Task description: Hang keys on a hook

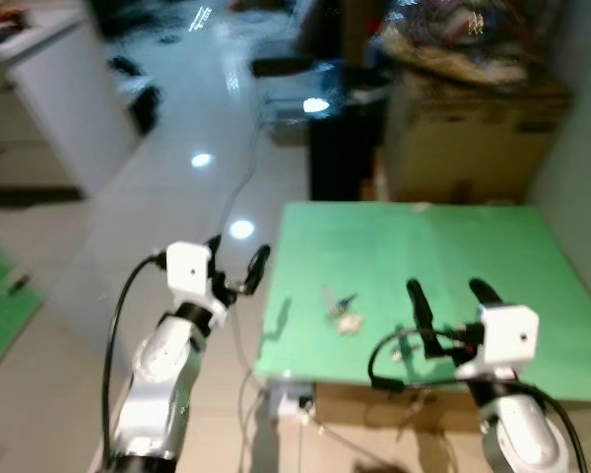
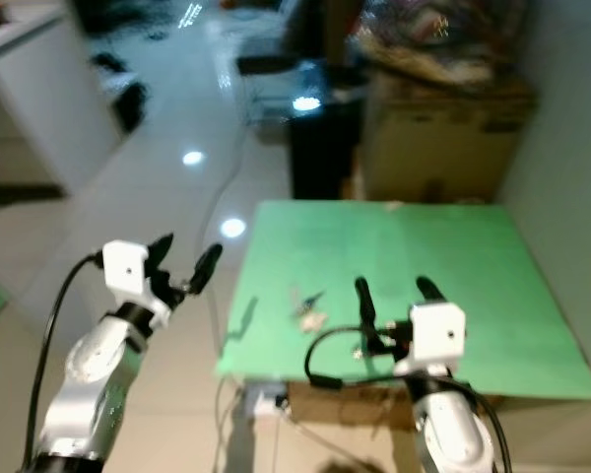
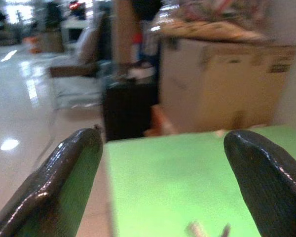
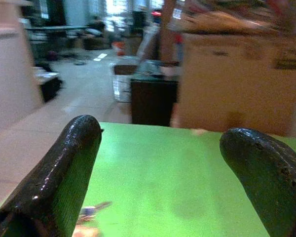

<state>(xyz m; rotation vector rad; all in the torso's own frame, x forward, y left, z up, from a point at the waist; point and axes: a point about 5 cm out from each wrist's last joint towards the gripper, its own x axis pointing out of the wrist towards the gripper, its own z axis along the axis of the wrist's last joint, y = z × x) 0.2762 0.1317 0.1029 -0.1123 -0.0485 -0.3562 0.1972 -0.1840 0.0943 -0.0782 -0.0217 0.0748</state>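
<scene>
The right gripper (image 1: 443, 292), two long black fingers on a silver arm with a white wrist block, is held over the near edge of the flat green tabletop (image 1: 453, 256) with its fingers spread wide and nothing between them. The small bunch of keys (image 1: 341, 309), a blurred cluster of metal with a pale tag and a bluish part, lies on the green surface ahead of this gripper and toward its inner side, near but apart from the fingertips. The left gripper (image 1: 238, 258), likewise spread and empty, hangs beyond the table's edge over the glossy pale tiled floor (image 1: 177, 177), farther from the keys than the right gripper is.

Judged from this arrangement, the task stands at its beginning: the keys are not yet grasped, and pick-up, carrying and hanging all remain. No hook can be identified.

The head views show both arms, the whole tabletop, a black cabinet (image 1: 345, 138) and a large brown cardboard box (image 1: 473, 138) past the table's far edge. The right wrist view adds the keys (image 4: 91, 213) close beside one black finger (image 4: 59, 173), and the left wrist view catches them (image 3: 207, 230) between its own fingers, low and blurred.
</scene>
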